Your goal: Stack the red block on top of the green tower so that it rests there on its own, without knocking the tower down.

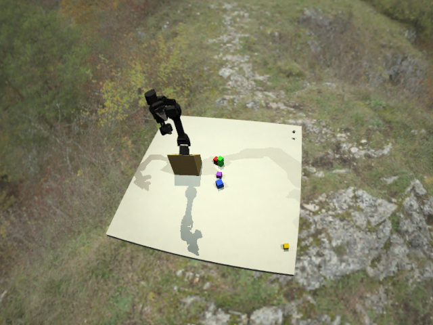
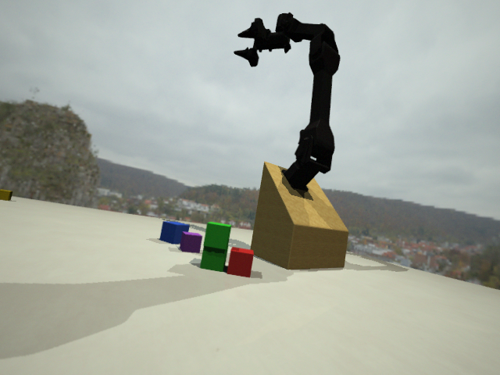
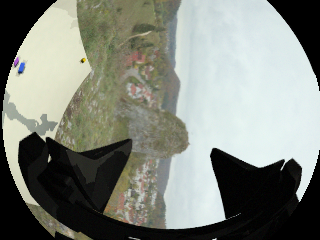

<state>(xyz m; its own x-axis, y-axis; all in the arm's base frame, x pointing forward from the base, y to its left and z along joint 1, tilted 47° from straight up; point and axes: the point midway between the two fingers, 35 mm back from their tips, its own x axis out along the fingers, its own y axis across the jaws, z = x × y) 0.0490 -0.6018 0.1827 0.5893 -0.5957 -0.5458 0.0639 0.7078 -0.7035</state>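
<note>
The red block (image 1: 215, 159) (image 2: 241, 262) sits on the table right beside the foot of the green tower (image 1: 220, 160) (image 2: 218, 235). The green tower stands upright, two green blocks high, with nothing on top. In the exterior view a narrow dark gap shows between it and the red block. My gripper (image 2: 236, 44) (image 3: 173, 149) is open and empty, held high above the table and pointing sideways. The red block and the tower are out of sight in the wrist view. In the top view the tower partly hides the red block.
A purple block (image 1: 219, 175) (image 2: 191, 242) (image 3: 16, 62) and a blue block (image 1: 219, 184) (image 2: 173, 233) (image 3: 21, 68) lie near the tower. A yellow block (image 1: 285, 246) (image 2: 5, 195) (image 3: 83, 60) lies far off near a table corner. The arm stands on a wooden wedge base (image 1: 185, 164) (image 2: 274, 230).
</note>
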